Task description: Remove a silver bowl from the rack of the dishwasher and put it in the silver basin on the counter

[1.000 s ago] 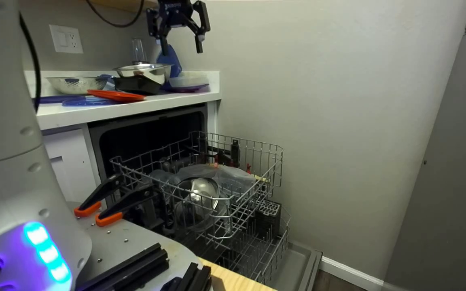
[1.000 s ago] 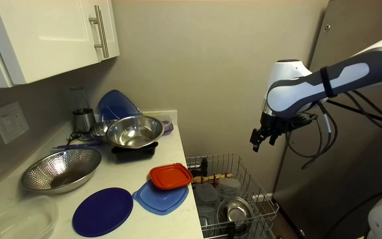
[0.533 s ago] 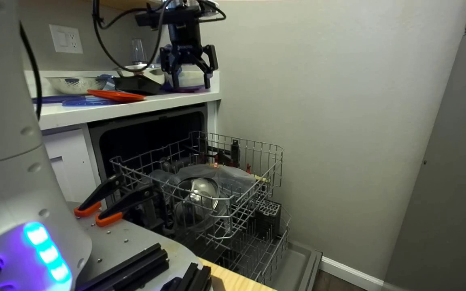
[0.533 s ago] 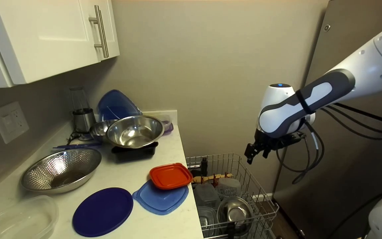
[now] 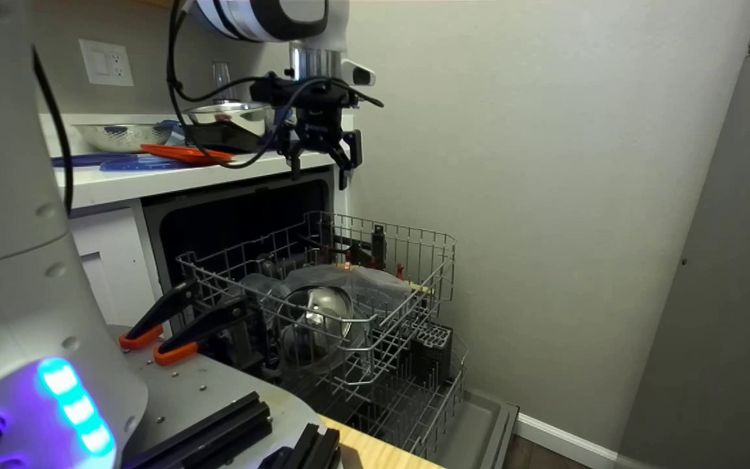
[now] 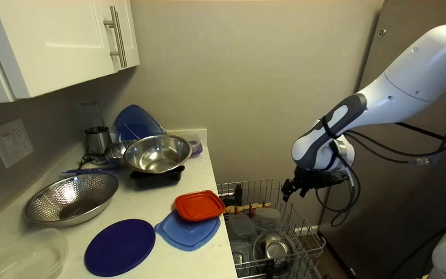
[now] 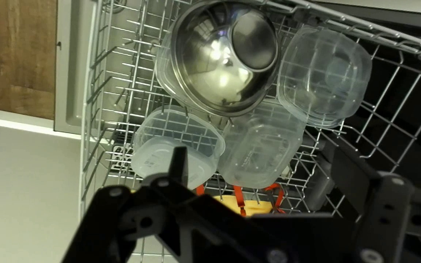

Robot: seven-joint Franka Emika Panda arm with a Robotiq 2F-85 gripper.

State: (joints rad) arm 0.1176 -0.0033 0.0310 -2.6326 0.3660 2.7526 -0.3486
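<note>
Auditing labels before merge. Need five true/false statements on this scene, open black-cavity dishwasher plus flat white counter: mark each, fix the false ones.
1. The black two-finger gripper hangs open above the upper grey metal-wire rack. True.
2. The small, round, shiny steel bowl rests rim up in that rack. False: the steel bowl lies there with its base facing up.
3. The square red-orange plastic lid overlaps the light-blue plastic lid on the white counter. True.
4. The round dark-blue plastic lid hangs on the rack's tines. False: the dark-blue lid lies flat on the counter.
5. The wide, round, smooth steel basin has a black rectangular tray beneath it. True.
</note>
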